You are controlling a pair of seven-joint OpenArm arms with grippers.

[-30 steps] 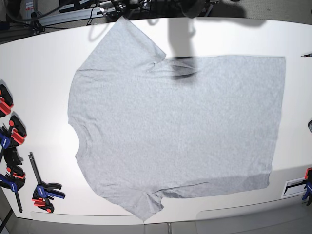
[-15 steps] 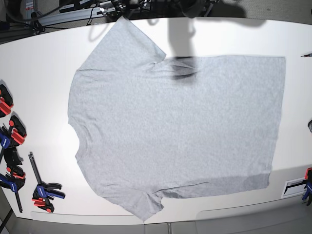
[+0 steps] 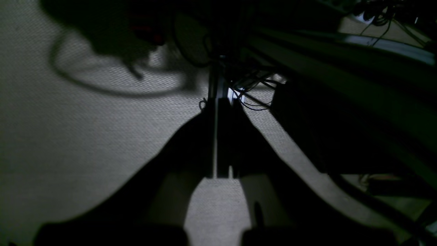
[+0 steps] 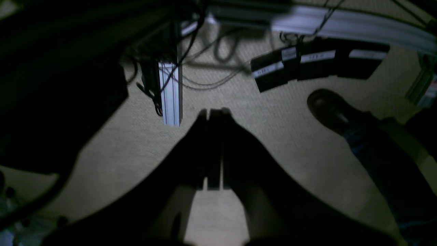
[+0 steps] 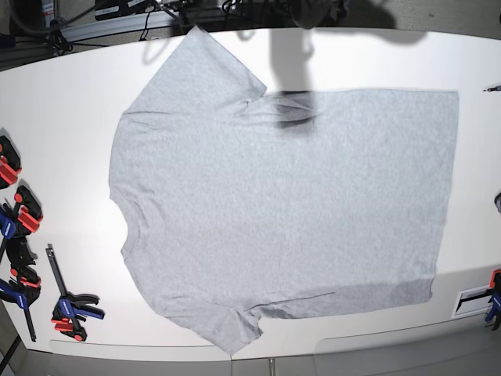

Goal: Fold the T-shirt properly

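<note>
The large light heather-grey short-sleeved cotton T-shirt [image 5: 282,211] is lying spread flat, plain side up, over most of the white table [image 5: 63,117]. Its collar is pointing toward the table's left edge and its hem toward the right edge; one sleeve is reaching the far edge, the other the near edge. No fold is showing yet, so the step in hand is judged to be the first one.

To do it well, the arms should be coming in over the far edge and pinching both layers at a sleeve and at the matching hem corner, lifting both together and laying that side over along a straight line parallel to the shirt's length. The small wrinkles by the armpits would be worth smoothing first, or they may be getting trapped inside the fold.

The left gripper [image 3: 218,136] and the right gripper [image 4: 213,147] are both hanging beyond the table, over carpeted floor, each with its jaws pressed together and nothing between them.

Counting: one T-shirt, two sleeves, two grippers. Along the left edge a cluster of red, blue and black bar clamps [image 5: 66,305] is lying, overlapping too much to be counted surely; another clamp [image 5: 493,301] is peeking in at the near right corner.
</note>
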